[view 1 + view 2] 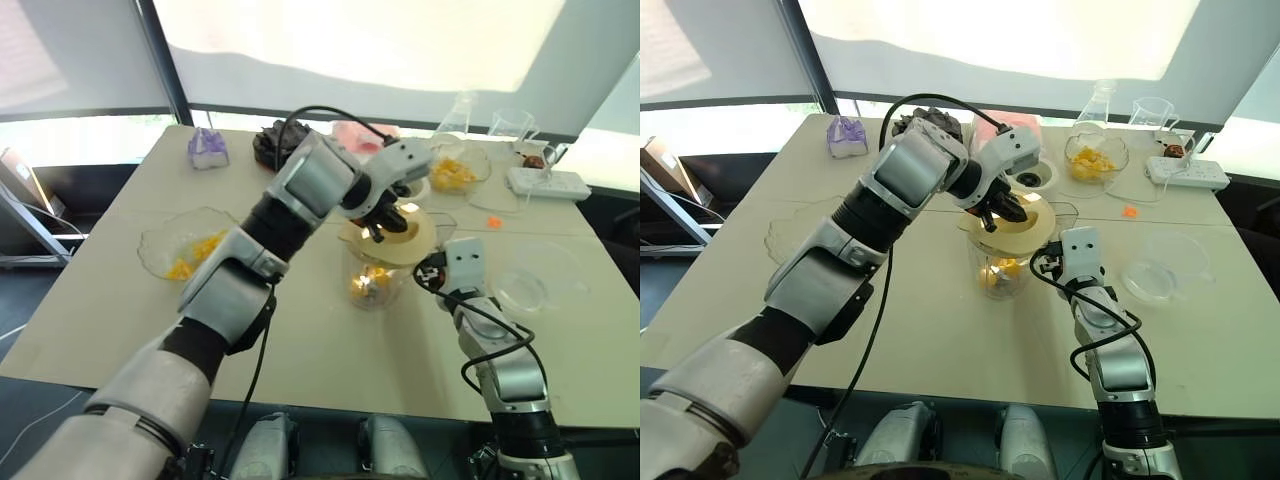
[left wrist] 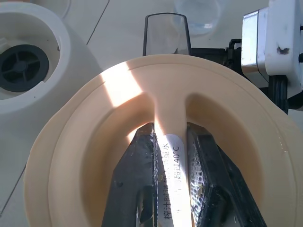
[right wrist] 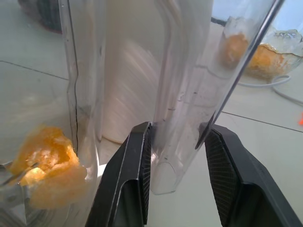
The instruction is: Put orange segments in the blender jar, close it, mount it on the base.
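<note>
The blender jar (image 1: 375, 285) stands mid-table with orange segments (image 1: 371, 282) at its bottom, also seen close up as orange segments (image 3: 47, 165). A flat cream lid (image 1: 400, 240) lies over the jar's rim, slightly tilted. My left gripper (image 2: 173, 137) is shut on the lid's central ridge, reaching in from above. My right gripper (image 3: 177, 137) is shut on the jar's clear side handle (image 3: 180, 94), at the jar's right side. The cream base (image 1: 1036, 176), with its dark socket (image 2: 21, 66), stands just behind the jar.
A scalloped glass bowl (image 1: 190, 250) with orange segments sits at the left and another bowl (image 1: 452, 175) at the back right. A clear dish (image 1: 540, 275) lies to the right. At the back are a beaker (image 1: 515, 125), a flask (image 1: 460, 112) and a power strip (image 1: 548, 183).
</note>
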`<action>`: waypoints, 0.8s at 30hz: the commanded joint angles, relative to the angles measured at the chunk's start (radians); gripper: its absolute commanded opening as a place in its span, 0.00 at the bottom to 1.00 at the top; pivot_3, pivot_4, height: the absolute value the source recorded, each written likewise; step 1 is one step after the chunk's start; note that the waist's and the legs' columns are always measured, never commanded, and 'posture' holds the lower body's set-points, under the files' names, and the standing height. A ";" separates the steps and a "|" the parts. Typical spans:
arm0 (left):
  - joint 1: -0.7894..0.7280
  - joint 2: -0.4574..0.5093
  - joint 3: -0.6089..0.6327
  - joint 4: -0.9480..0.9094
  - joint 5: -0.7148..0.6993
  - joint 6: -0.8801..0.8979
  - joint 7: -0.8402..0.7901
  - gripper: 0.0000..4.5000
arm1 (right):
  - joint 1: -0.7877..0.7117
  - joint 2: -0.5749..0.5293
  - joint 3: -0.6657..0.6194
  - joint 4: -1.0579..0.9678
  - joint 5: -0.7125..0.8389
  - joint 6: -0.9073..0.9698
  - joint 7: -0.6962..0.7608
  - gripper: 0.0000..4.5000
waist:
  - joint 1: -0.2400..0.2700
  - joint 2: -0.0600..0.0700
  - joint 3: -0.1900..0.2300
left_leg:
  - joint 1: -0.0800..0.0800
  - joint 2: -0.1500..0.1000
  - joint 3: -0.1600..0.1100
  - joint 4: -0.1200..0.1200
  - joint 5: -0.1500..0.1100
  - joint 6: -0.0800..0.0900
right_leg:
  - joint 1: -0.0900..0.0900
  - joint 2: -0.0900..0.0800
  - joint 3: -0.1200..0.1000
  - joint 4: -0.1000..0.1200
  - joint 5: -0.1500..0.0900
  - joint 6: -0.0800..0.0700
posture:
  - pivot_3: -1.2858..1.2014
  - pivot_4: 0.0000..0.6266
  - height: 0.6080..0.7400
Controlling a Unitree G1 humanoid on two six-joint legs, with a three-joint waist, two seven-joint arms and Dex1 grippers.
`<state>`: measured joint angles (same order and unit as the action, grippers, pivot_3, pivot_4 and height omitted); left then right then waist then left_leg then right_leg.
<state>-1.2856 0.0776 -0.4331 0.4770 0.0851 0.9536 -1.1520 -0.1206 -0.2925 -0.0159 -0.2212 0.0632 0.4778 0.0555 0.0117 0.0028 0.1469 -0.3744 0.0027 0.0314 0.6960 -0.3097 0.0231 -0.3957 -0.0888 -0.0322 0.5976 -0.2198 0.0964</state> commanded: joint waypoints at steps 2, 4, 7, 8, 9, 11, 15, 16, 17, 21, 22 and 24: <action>0.097 0.023 -0.189 0.021 0.020 -0.077 -0.094 0.05 | -0.025 -0.005 -0.024 -0.040 -0.036 -0.022 -0.015 0.37 | -0.006 -0.001 0.000 | 0.000 0.000 0.000 -0.001 0.000 0.000 | -0.001 0.000 0.000 0.000 0.000 0.000 | 0.52 0.24 1.00; 0.091 0.047 -0.206 0.008 0.028 -0.111 -0.127 0.05 | -0.025 -0.007 -0.025 -0.033 -0.038 -0.027 -0.008 0.37 | -0.010 -0.001 0.000 | 0.000 0.001 0.000 -0.002 -0.001 -0.002 | -0.001 0.000 0.000 -0.001 0.000 0.000 | 0.52 0.24 1.00; 0.077 0.086 -0.233 -0.021 0.028 -0.134 -0.189 0.17 | -0.024 -0.010 -0.026 -0.026 -0.040 -0.031 -0.001 0.36 | -0.023 -0.003 0.002 | -0.001 0.001 0.000 -0.005 -0.002 -0.003 | -0.002 -0.001 0.000 -0.002 0.000 0.000 | 0.52 0.24 1.00; 0.070 0.100 -0.242 -0.035 0.025 -0.133 -0.214 0.29 | -0.023 -0.010 -0.028 -0.025 -0.040 -0.033 0.001 0.36 | -0.025 -0.003 0.002 | -0.001 0.001 0.000 -0.007 -0.002 -0.003 | -0.003 -0.001 0.000 -0.002 0.000 0.000 | 0.52 0.24 1.00; 0.066 0.109 -0.249 -0.045 0.023 -0.132 -0.232 0.38 | -0.023 -0.010 -0.029 -0.025 -0.040 -0.034 0.003 0.36 | -0.025 -0.004 0.002 | -0.001 0.000 0.000 -0.008 -0.002 -0.003 | -0.005 -0.001 0.000 -0.003 0.000 -0.001 | 0.52 0.24 1.00; 0.061 0.120 -0.256 -0.056 0.023 -0.134 -0.253 0.60 | -0.022 -0.010 -0.031 -0.024 -0.041 -0.038 0.005 0.36 | -0.025 -0.004 0.002 | -0.001 0.000 0.000 -0.012 0.000 0.000 | -0.008 -0.001 0.000 -0.002 0.001 -0.002 | 0.52 0.24 1.00; 0.025 0.137 -0.245 -0.065 0.039 -0.175 -0.255 0.99 | -0.015 -0.015 -0.033 -0.013 -0.045 -0.054 0.010 0.36 | -0.023 -0.003 0.001 | -0.005 0.000 0.001 -0.015 0.000 0.000 | -0.013 0.000 -0.001 -0.002 0.003 -0.005 | 0.52 0.24 1.00; 0.015 0.139 -0.236 -0.065 0.040 -0.183 -0.253 0.99 | -0.014 -0.016 -0.034 -0.010 -0.045 -0.056 0.011 0.36 | -0.022 -0.003 0.002 | -0.005 0.000 0.001 -0.015 0.000 0.001 | -0.013 0.000 -0.001 -0.002 0.002 -0.005 | 0.52 0.24 1.00; 0.004 0.141 -0.226 -0.066 0.040 -0.186 -0.254 0.99 | -0.012 -0.017 -0.033 -0.009 -0.047 -0.058 0.012 0.36 | -0.021 -0.004 0.002 | -0.006 0.000 0.001 -0.015 0.000 0.001 | -0.013 0.000 -0.001 -0.002 0.002 -0.005 | 0.52 0.24 1.00; -0.029 0.142 -0.190 -0.077 0.040 -0.223 -0.245 0.99 | -0.007 -0.019 -0.031 -0.005 -0.050 -0.062 0.016 0.36 | -0.022 -0.004 0.002 | -0.016 -0.001 0.001 -0.013 0.001 0.001 | -0.018 0.002 -0.001 -0.001 0.002 -0.005 | 0.52 0.24 1.00; -0.040 0.140 -0.181 -0.077 0.039 -0.242 -0.243 0.99 | -0.006 -0.020 -0.029 -0.002 -0.050 -0.065 0.017 0.36 | -0.022 -0.005 0.003 | -0.017 -0.001 0.001 -0.013 0.001 0.001 | -0.019 0.002 -0.001 -0.001 0.002 -0.005 | 0.52 0.24 1.00; -0.082 0.129 -0.152 -0.066 0.025 -0.267 -0.246 0.99 | -0.006 -0.021 -0.025 0.007 -0.051 -0.070 0.020 0.36 | -0.020 -0.005 0.004 | -0.018 -0.001 0.001 -0.013 0.001 0.001 | -0.021 0.004 -0.002 0.000 0.002 -0.005 | 0.52 0.24 1.00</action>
<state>-1.3615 0.2231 -0.5628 0.3959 0.1268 0.6962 -1.3656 -0.1150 -0.2955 0.0035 -0.2300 0.0472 0.4054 0.1001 -0.0085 -0.0022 0.1505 -0.3941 0.0010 0.0323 0.6829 -0.3091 0.0241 -0.4181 -0.0837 -0.0335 0.5973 -0.2180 0.0920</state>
